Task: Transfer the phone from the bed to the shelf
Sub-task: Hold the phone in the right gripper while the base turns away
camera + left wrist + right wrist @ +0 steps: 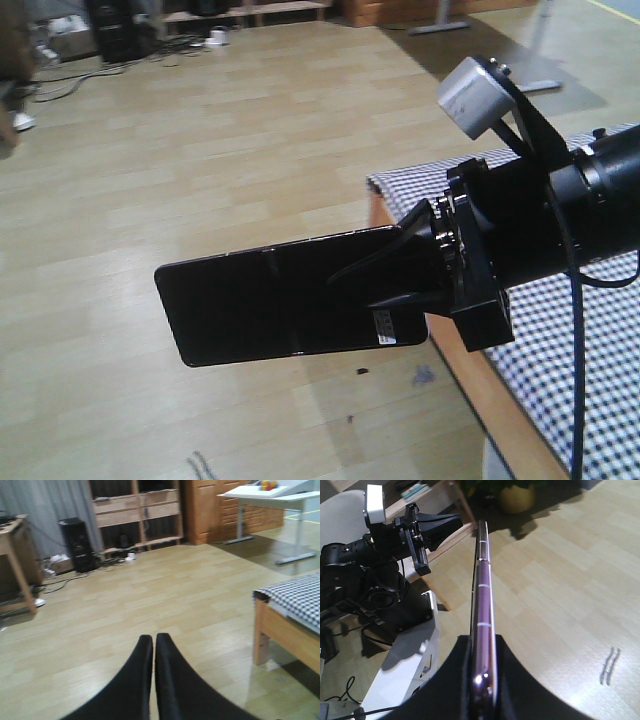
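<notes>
My right gripper (392,270) is shut on the phone (280,298), a flat black slab with a faint fold line and a small white sticker. It holds the phone out level over the wooden floor, left of the bed (590,350) with its checked cloth. In the right wrist view the phone (482,580) shows edge-on, pinkish, clamped between the black fingers (517,680). My left gripper (152,638) is shut on nothing and hangs above the floor. The light wood shelf (135,510) stands far across the room. The bed corner (292,597) lies to the right.
A black computer tower (77,542) and loose cables (65,577) sit by the shelf. A brown table (15,545) stands at left, a white desk (270,492) at back right. The left arm (395,535) and the white base (405,665) are beside the phone.
</notes>
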You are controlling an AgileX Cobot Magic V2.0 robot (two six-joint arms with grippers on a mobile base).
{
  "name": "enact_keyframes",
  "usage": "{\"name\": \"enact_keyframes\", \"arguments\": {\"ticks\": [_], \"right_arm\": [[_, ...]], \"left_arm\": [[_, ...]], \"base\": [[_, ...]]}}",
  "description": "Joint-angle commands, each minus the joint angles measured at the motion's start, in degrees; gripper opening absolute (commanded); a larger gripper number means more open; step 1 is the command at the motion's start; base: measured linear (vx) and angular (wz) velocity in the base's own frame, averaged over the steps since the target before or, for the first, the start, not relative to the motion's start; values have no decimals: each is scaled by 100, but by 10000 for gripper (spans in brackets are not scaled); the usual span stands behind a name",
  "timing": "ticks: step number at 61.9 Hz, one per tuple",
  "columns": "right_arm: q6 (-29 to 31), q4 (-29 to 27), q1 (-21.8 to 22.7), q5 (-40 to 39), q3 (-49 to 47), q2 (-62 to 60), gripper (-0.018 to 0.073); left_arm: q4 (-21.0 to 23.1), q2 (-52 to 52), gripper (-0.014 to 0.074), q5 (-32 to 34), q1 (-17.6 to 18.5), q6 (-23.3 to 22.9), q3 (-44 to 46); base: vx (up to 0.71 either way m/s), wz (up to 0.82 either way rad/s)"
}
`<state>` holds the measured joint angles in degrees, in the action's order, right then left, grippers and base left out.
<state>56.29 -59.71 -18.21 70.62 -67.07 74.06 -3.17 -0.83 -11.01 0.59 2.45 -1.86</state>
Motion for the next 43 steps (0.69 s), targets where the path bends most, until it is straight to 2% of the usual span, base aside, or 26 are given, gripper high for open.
{"name": "enact_keyframes", "arguments": {"ticks": [1,26,43], "right_arm": [[43,-483,-1,319,-147,-177,-1],[43,-483,-1,319,-147,-177,-1],[43,-483,-1,319,-147,-177,-1]], "left_arm": [[26,-49,1,423,12,-22,146],[26,-49,1,423,12,-22,146],[26,-49,1,423,12,-22,146]], "base": [[-15,59],[-13,50],[-7,26]]}}
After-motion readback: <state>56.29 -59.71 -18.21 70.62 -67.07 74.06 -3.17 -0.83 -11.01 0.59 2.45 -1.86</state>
